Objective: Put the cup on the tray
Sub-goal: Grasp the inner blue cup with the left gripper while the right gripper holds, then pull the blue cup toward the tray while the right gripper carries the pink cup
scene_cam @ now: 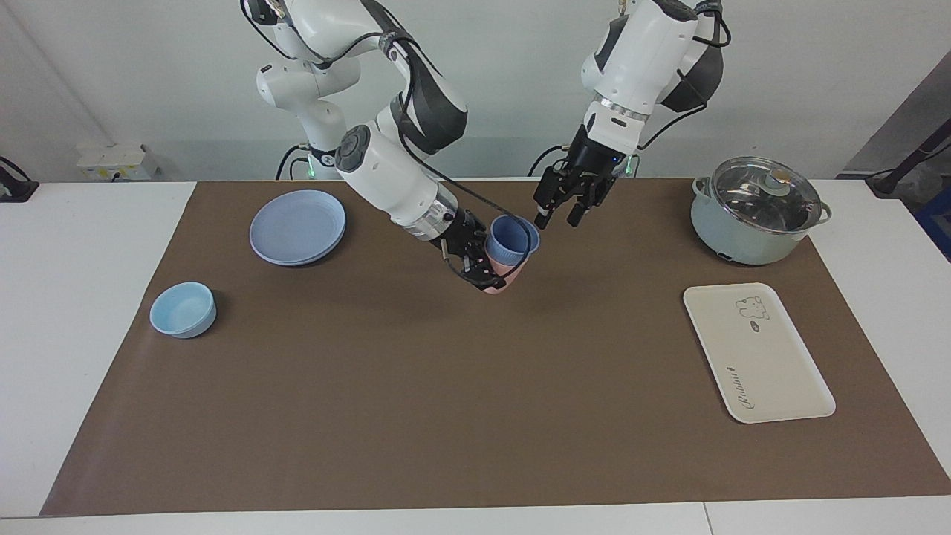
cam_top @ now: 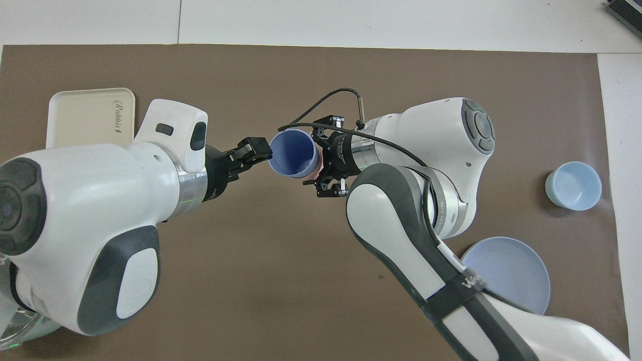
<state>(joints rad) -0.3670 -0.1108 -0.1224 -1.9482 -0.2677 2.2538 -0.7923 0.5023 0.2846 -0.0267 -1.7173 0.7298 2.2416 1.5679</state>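
Right gripper (scene_cam: 481, 261) pinches pink cup (scene_cam: 499, 284), held tilted in air over mat middle; blue cup (scene_cam: 511, 239) nested inside, mouth toward left arm's end. Left gripper (scene_cam: 559, 215), fingers spread, hangs just beside cup rim, nearer arm for pull. Tray (scene_cam: 787, 386) well apart, at left arm's end. Facing view shows gap between fingers and rim; overhead view shows only overlap.

A round blue plate (scene_cam: 298, 226) lies at ten o'clock on the brown mat (scene_cam: 416, 401), toward the right arm's end. A light-blue bowl (scene_cam: 183, 309) sits at nine o'clock. A lidded pot (scene_cam: 755, 211) stands at two o'clock. A pink cup (scene_cam: 499, 283) is raised, tilted, near centre.
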